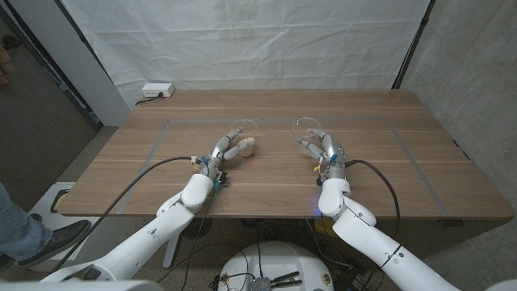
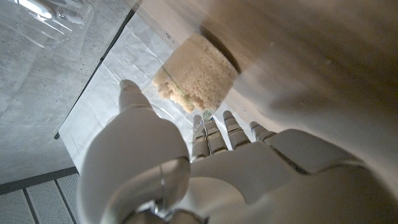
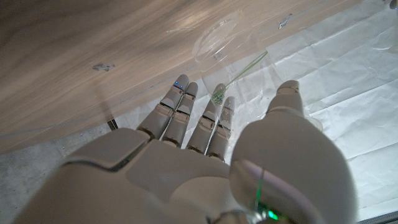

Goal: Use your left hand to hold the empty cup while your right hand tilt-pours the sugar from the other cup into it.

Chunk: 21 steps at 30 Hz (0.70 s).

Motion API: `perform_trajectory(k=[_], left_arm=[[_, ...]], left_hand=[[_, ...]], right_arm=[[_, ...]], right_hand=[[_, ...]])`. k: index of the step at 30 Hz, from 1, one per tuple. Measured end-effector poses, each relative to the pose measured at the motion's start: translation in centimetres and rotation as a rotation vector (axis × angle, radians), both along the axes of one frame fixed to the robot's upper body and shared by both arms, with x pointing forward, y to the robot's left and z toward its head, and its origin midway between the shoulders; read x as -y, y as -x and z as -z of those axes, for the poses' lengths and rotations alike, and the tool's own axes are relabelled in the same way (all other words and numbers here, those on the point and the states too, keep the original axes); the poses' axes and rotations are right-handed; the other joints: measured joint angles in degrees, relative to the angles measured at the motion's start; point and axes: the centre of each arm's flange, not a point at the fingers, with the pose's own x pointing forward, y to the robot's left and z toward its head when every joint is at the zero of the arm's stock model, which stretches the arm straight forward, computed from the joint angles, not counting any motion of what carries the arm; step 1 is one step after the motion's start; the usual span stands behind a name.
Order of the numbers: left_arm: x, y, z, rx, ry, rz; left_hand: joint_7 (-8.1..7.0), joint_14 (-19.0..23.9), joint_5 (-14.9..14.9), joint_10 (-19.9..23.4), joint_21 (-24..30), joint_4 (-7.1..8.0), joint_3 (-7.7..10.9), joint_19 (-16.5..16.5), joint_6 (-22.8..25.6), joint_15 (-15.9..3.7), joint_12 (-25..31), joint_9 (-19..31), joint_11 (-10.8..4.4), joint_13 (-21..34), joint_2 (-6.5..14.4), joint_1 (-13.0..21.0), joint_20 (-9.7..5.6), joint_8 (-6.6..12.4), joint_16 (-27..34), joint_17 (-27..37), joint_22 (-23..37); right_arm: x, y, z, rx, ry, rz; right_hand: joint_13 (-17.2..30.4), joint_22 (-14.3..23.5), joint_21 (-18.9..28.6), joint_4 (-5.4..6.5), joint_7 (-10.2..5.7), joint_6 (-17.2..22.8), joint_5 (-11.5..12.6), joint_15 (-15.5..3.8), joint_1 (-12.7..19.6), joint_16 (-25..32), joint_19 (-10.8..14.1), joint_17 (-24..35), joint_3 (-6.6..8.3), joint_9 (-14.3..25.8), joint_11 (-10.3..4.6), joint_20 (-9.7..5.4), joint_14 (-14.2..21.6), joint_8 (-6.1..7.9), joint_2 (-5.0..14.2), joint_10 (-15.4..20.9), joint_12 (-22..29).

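Two clear plastic cups stand mid-table in the head view. The cup with tan sugar [image 1: 245,142] is on the left and the empty cup [image 1: 308,129] on the right. My left hand [image 1: 225,151] reaches up to the sugar cup's near side. In the left wrist view the sugar cup [image 2: 196,71] sits just beyond the fingers [image 2: 211,134] and the thumb, which are spread apart. My right hand [image 1: 323,150] holds the empty cup between its fingers and thumb. In the right wrist view the empty cup [image 3: 219,40] is between the fingertips [image 3: 186,93] and the thumb.
A white power strip [image 1: 157,90] lies at the table's back left corner. Grey tape lines [image 1: 408,158] mark a rectangle on the wooden table [image 1: 388,194]. A white backdrop hangs behind. A person's leg and shoe [image 1: 32,234] show at the left edge.
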Motion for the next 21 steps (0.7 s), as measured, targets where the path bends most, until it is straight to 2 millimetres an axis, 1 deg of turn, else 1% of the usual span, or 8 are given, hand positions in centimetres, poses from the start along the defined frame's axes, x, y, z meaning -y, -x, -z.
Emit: perform_trajectory(k=[4, 7, 10, 14, 15, 18, 20, 21], left_arm=[[-0.09, -0.06, -0.07, -0.01, -0.008, -0.003], [-0.12, -0.07, -0.16, -0.015, -0.014, -0.004], [-0.14, -0.02, -0.31, -0.016, -0.02, -0.003], [-0.18, 0.19, -0.55, -0.014, -0.03, 0.0], [-0.22, 0.03, -0.28, -0.036, -0.039, -0.001], [-0.29, 0.17, -0.39, -0.04, -0.045, 0.001], [-0.38, 0.33, -0.49, -0.041, -0.049, 0.002], [-0.45, 0.38, -0.5, -0.043, -0.05, 0.003]], left_hand=[[1.32, -0.71, 0.0, -1.19, 0.0, 0.0, 0.0, 0.0, -1.32, 0.08, 0.0, 0.0, 0.99, 0.0, -0.01, -0.01, 0.0, 0.0, 0.0, 0.0, 0.0], [2.07, -1.25, 0.3, -1.93, 0.0, 0.11, -0.1, 0.0, -2.07, 0.4, 0.0, 0.0, 1.72, 0.0, -0.53, -0.53, 0.0, 0.0, 0.0, 0.0, 0.0], [2.86, -2.36, 0.42, -2.85, 0.0, 0.24, -0.24, -0.12, -3.47, 1.13, 0.0, 0.0, 2.64, 0.0, -0.53, -0.53, 0.13, -0.22, 0.01, 0.0, 0.0], [3.68, -3.32, 0.43, -4.75, 0.0, 0.17, -0.64, -0.31, -5.26, 2.09, -0.21, 0.0, 2.92, 0.0, -0.52, -0.53, 0.31, -0.22, 0.01, 0.0, 0.0], [3.73, -3.47, 0.43, -5.0, 0.0, 0.24, -0.71, -0.31, -5.63, 2.23, -0.21, 0.0, 2.76, 0.0, -0.52, -0.53, 0.31, -0.22, 0.01, 0.0, 0.0], [3.93, -3.97, 0.43, -5.4, 0.0, 0.24, -0.71, -0.3, -6.42, 2.32, -0.21, 0.0, 3.17, 0.0, -0.52, -0.54, 0.31, -0.22, 0.01, 0.0, 0.0], [3.86, -4.08, 0.43, -5.7, 0.0, 0.24, -0.71, -0.3, -6.52, 2.24, -0.21, 0.0, 2.88, 0.0, 0.03, -1.08, 0.31, -0.22, 0.01, 0.0, 0.0], [4.07, -4.29, 0.43, -5.9, 0.0, 0.24, -0.7, -0.3, -6.73, 2.44, -0.21, 0.0, 3.08, 0.0, 0.08, -1.13, 0.31, -0.22, 0.01, 0.0, 0.0]], right_arm=[[0.06, -0.02, -0.1, 0.005, -0.002, 0.003], [0.07, -0.01, -0.17, 0.009, -0.002, 0.004], [0.12, 0.0, -0.22, 0.012, -0.001, 0.005], [0.11, 0.0, -0.23, 0.013, -0.001, 0.005], [0.17, 0.0, -0.23, 0.013, 0.001, 0.005], [0.17, 0.01, -0.25, 0.013, 0.0, 0.004], [0.16, 0.0, -0.26, 0.013, -0.001, 0.002], [0.14, 0.0, -0.27, 0.013, -0.002, 0.001]], right_hand=[[0.0, 0.0, 0.0, 0.0, 0.0, 0.0, 0.0, 0.0, 0.0, 0.0, 0.0, 0.0, 0.0, -0.01, 0.0, 0.0, 0.0, 0.0, 0.0, 0.0, 0.0], [0.0, 0.0, 0.0, 0.0, 0.0, 0.0, 0.0, 0.0, 0.0, 0.0, 0.0, 0.0, 0.0, -0.01, 0.0, 0.0, 0.0, 0.0, 0.0, 0.0, 0.0], [0.0, 0.0, 0.0, 0.0, 0.0, 0.0, 0.0, 0.0, 0.0, 0.0, 0.0, 0.0, 0.0, 0.01, 0.0, 0.0, 0.0, 0.0, 0.0, 0.0, 0.0], [0.2, 0.0, 0.0, 0.0, 0.0, 0.0, 0.0, 0.0, 0.0, 0.0, 0.0, 0.01, 0.0, 0.04, 0.0, 0.01, 0.0, -0.01, -0.01, 0.0, -0.05], [0.29, 0.0, 0.0, 0.0, 0.0, 0.0, 0.0, 0.0, 0.05, 0.0, 0.0, 0.01, 0.0, 0.04, 0.0, 0.01, 0.0, -0.01, -0.06, 0.0, -0.33], [0.3, 0.0, 0.0, 0.0, 0.0, 0.0, 0.0, 0.0, 0.05, 0.0, 0.01, 0.11, 0.0, 0.04, 0.0, 0.01, 0.0, -0.01, -0.06, 0.0, -0.44], [0.29, 0.0, 0.0, 0.0, 0.0, 0.0, 0.0, 0.0, 0.05, 0.0, 0.01, 0.16, 0.0, 0.04, 0.0, 0.01, 0.0, -0.01, -0.05, 0.0, -0.45], [0.3, 0.0, 0.0, 0.0, 0.0, 0.0, 0.0, 0.0, 0.04, 0.0, 0.01, 0.16, 0.0, 0.04, 0.0, 0.01, 0.0, -0.01, -0.05, 0.0, -0.44]])
